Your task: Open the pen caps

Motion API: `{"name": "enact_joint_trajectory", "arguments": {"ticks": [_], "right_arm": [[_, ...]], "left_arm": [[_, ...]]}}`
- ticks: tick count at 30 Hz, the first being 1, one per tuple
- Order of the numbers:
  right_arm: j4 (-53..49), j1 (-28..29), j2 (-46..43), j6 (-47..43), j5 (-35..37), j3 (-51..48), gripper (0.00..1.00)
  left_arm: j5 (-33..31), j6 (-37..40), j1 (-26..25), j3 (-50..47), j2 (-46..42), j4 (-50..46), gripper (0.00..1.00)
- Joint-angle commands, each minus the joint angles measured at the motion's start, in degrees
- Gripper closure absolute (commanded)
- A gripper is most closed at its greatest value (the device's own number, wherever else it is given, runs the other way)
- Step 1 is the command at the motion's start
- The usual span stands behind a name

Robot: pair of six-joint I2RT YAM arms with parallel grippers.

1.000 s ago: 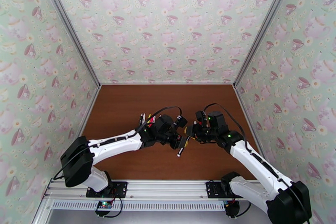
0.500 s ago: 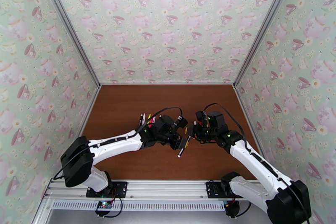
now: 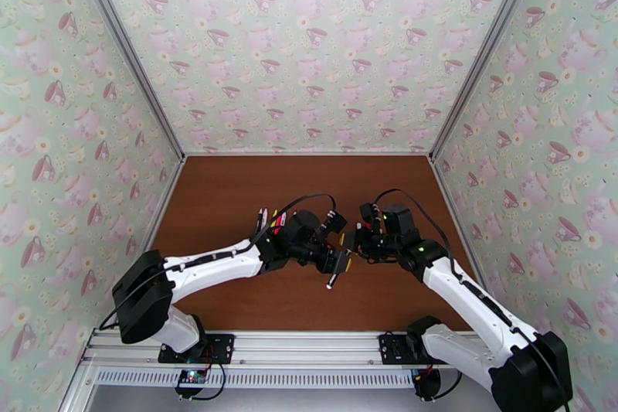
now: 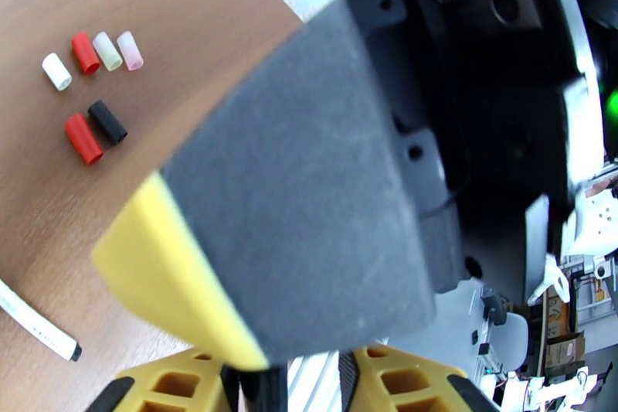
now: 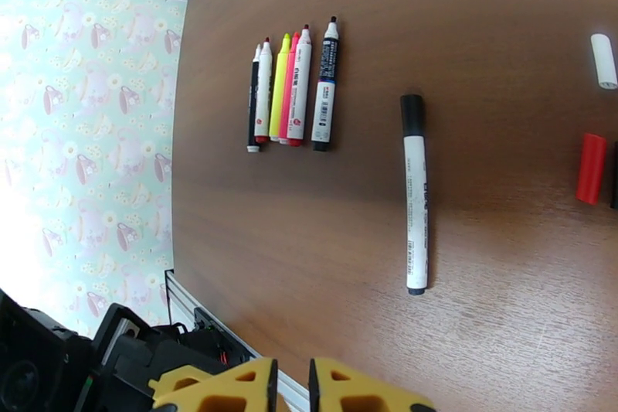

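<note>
The last capped pen (image 5: 415, 197) is lying flat on the table (image 5: 309, 267) in the centre of the right wrist frame, its black cap (image 5: 412, 114) pointing toward the top edge. It is lying well apart from the row of six uncapped pens (image 5: 290, 89) at the upper left. In the top view it is showing just below the two grippers at mid-frame. Six loose caps (image 4: 85, 52) are sitting in a cluster at the upper left of the left wrist frame.

The right gripper (image 5: 293, 386) is hovering with its fingers pressed nearly together and nothing showing between them. The left gripper (image 4: 282, 384) is standing with its fingers a little apart. A grey foam pad (image 4: 309, 197) is blocking much of that frame, so I cannot tell whether the dark strip in the gap is anything held.

The pen is looking light, stiff and smooth, so it is likely to roll or skid if nudged from the side. The barrel is offering the longest straight hold, so one gripper should be closing across its white middle. The cap is short and probably a snug push fit. The other gripper should be pinching it squarely across its width, clear of the seam, and pulling straight along the pen's axis. A skewed pull is risking the cap slipping from the pads.
</note>
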Motion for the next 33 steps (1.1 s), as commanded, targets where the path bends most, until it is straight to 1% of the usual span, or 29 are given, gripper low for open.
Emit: {"name": "enact_joint_trajectory", "arguments": {"ticks": [1,5,8,11,12,16,18,20,21,23,25,30,32,33], "right_arm": [[0.57,0.38,-0.59,0.53,-1.79,1.86,0.87],[0.88,0.42,-1.02,1.05,-1.79,1.68,0.87],[0.82,0.38,-1.04,1.31,-0.95,1.68,0.88],[-0.5,0.42,-0.86,1.53,1.3,2.02,0.89],[-1.04,0.42,-0.87,1.77,2.57,2.06,0.9],[-1.94,0.39,-1.77,3.93,7.53,2.03,0.91],[-1.95,0.33,-2.39,4.85,9.43,2.11,0.92],[-1.99,0.27,-3.02,5.05,10.91,2.28,0.92],[-1.68,0.16,-3.41,4.57,10.97,2.36,0.93],[-0.48,-0.59,-3.85,2.94,8.55,2.69,0.93],[0.8,-1.7,-4.22,0.7,4.63,3.31,0.93],[1.46,-3.32,-5.18,-3.2,-0.77,4.98,0.93],[2.55,-3.58,-5.61,-4.24,-2.08,5.19,0.94],[2.63,-3.92,-5.61,-4.67,-2.25,5.41,0.94]], "left_arm": [[1.12,-0.9,-0.24,0.92,1.95,1.97,0.6],[0.79,-0.88,-0.24,0.96,2.52,1.54,0.6],[0.3,-0.73,-0.24,0.85,2.39,0.93,0.68],[-1.53,0.26,-0.58,1.18,1.66,-0.94,0.8],[-3.41,1.23,-1.12,1.57,1.16,-2.57,0.84],[-15.26,6.08,-4.51,4.44,0.12,-11.4,0.92],[-17.63,6.48,-5.4,4.06,-0.35,-12.29,0.95],[-15.54,6.02,-5.36,2.75,-1.11,-10.92,0.95],[-12.82,5.47,-5.12,1.85,-1.61,-9.35,0.95],[-4.9,3.66,-4.06,-0.17,-2.39,-5.23,0.95],[0.47,2.21,-3.33,-1.47,-3.22,-2.6,0.96],[7.6,1.83,-3.31,-1.15,-4.46,-2.32,0.98],[8.93,1.56,-3.45,-1.18,-4.68,-2.09,0.98],[8.46,1.71,-3.59,-1.22,-4.86,-2.67,0.98]]}}
